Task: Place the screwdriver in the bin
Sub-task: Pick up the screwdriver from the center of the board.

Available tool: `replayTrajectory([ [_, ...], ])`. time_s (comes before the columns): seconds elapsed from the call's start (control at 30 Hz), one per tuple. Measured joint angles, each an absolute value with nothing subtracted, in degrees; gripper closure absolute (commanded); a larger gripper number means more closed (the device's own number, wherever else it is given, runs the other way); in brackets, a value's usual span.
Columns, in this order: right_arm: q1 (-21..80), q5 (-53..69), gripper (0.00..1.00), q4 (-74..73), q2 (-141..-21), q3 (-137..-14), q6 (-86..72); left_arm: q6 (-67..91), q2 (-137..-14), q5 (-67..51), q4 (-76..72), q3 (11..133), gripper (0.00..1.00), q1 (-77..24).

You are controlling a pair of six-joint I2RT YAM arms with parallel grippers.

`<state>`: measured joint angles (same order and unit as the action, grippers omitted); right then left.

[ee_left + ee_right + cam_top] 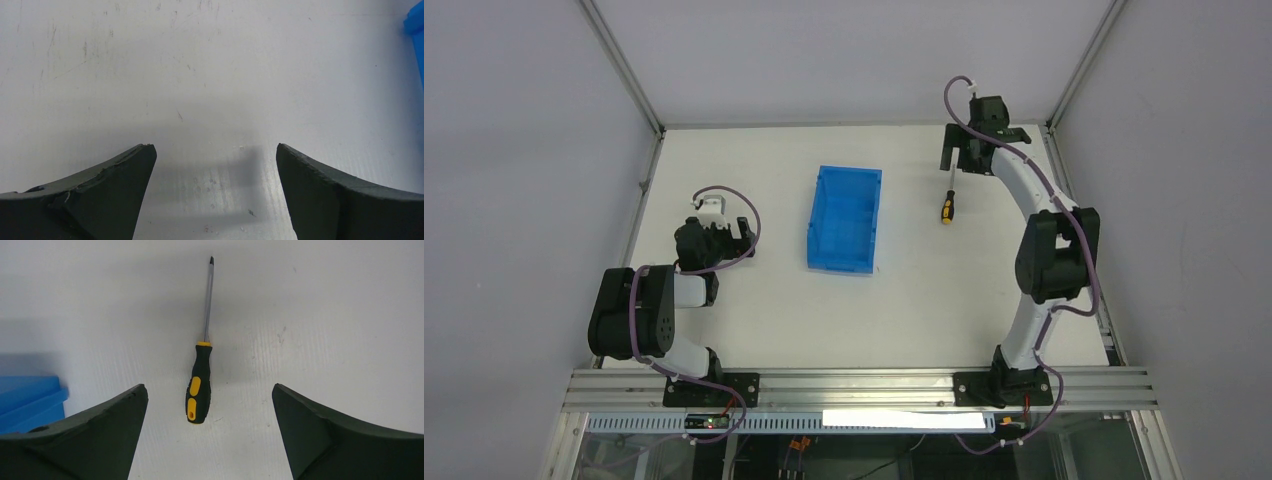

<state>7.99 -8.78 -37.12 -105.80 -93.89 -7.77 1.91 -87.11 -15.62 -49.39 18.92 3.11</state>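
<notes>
So, the right jaws are hanging spread wide with nothing between them, pointing down at the table (pixel 724 160). In the right wrist view the screwdriver (pixel 199 390) is lying flat on the table in line with that gap, black-and-yellow handle sitting nearest the camera and the shaft pointing away. Neither tip is touching it as far as I'm seeing.

Looks to me like the line-up step is what's going on, with the grab not yet made. The next move is calling for a drop straight down so the tips are straddling the handle, then a squeeze across it. The handle is running lengthwise through the gap, so the angle is looking fine.

The bin (pixel 816 215) is sitting near the screwdriver on its left, mid-table, open side up and looking empty, so the carry is going to be short. The left jaws are also gaping with nothing in them, and the left arm (pixel 639 310) is sitting folded on the far side of the bin.
</notes>
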Motion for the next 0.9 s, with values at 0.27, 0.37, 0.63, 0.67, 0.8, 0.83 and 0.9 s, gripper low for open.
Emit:
replayTrajectory([
  [0.27, 7.46, -7.81, 0.02, -35.4, -112.99, -90.96, -10.0, 1.91, -87.11, -15.62, -49.39, 18.92, 0.01, 3.11],
  [0.37, 7.33, -7.49, 0.03, -34.85, -115.18, -89.73, -10.55, 1.91, -87.09, -15.62, -49.39, 18.92, 0.01, 3.11],
  [0.63, 7.31, -6.92, 0.16, -33.1, -119.46, -88.03, -11.16, 1.93, -87.09, -15.59, -49.39, 18.92, 0.01, 3.11],
  [0.67, 7.31, -6.72, 0.19, -32.88, -119.46, -88.03, -11.16, 1.91, -87.09, -15.62, -49.39, 18.92, 0.01, 3.11],
  [0.8, 7.05, -6.66, 0.43, -32.23, -119.66, -88.05, -11.53, 1.93, -87.09, -15.62, -49.39, 18.92, 0.01, 3.11],
  [0.83, 6.96, -6.48, 0.49, -32.12, -119.66, -88.05, -11.77, 1.91, -87.11, -15.59, -49.39, 18.92, 0.01, 3.11],
  [0.9, 6.85, -6.46, 0.62, -31.97, -119.66, -88.05, -11.92, 1.93, -87.09, -15.59, -49.39, 18.92, 0.01, 3.11],
])
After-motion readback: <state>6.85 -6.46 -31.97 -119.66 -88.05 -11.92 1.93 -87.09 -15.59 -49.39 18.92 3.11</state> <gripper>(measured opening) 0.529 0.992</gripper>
